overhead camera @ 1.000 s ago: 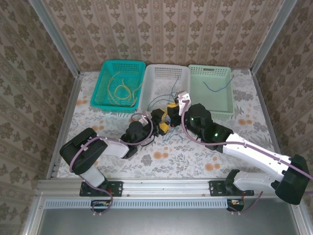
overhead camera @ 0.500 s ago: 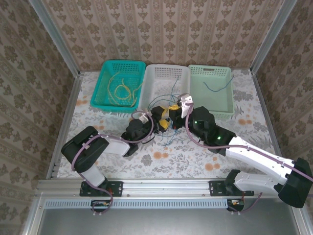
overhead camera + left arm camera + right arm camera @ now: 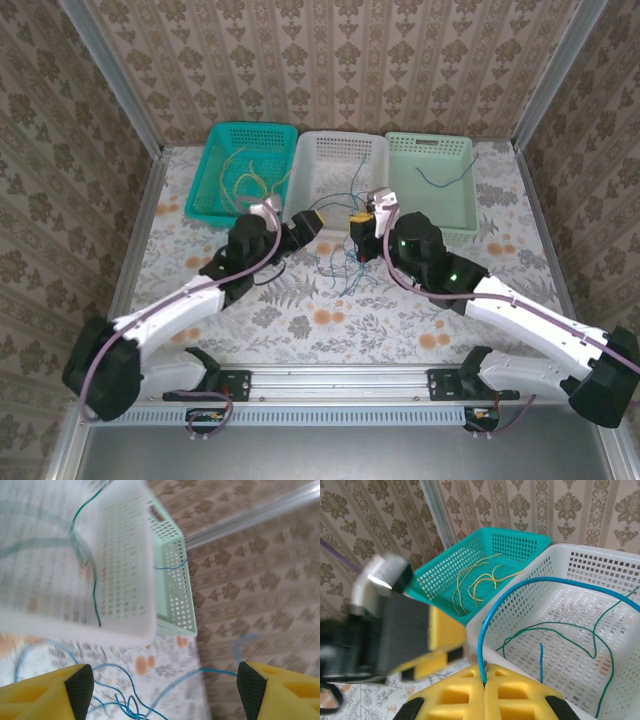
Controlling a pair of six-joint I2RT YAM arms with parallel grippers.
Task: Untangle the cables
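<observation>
My right gripper (image 3: 484, 672) is clenched on one blue cable (image 3: 480, 645), which rises from the pads and arcs over the white basket (image 3: 340, 137). My left gripper (image 3: 162, 682) is spread wide and grasps nothing, and in its wrist view a few blue strands lie on the table between and below its pads. The rest of the tangle (image 3: 343, 270) sits on the table just in front of the white basket, between the two grippers. My main worry is the pinched strand. From here I cannot tell where its other end runs, and if it goes back into that clump, pulling it away would likely cinch the loops tighter or drag the whole bundle along. It is also very thin against the pads, so a sharp tug could slide it out. The arc hangs over the green cable (image 3: 555, 624) in the white basket, so a careless sweep could hook that one or catch on the basket's mesh. If I close the left jaws where they stand, they would not reach the knot, which lies on the table well below them. The two grippers are near each other, so a crossing move risks a knock. The left wrist view is smeared, so I would not trust it for fine aiming. The yellow cables (image 3: 477, 582) lie in the teal basket (image 3: 250, 128), away from all this.
</observation>
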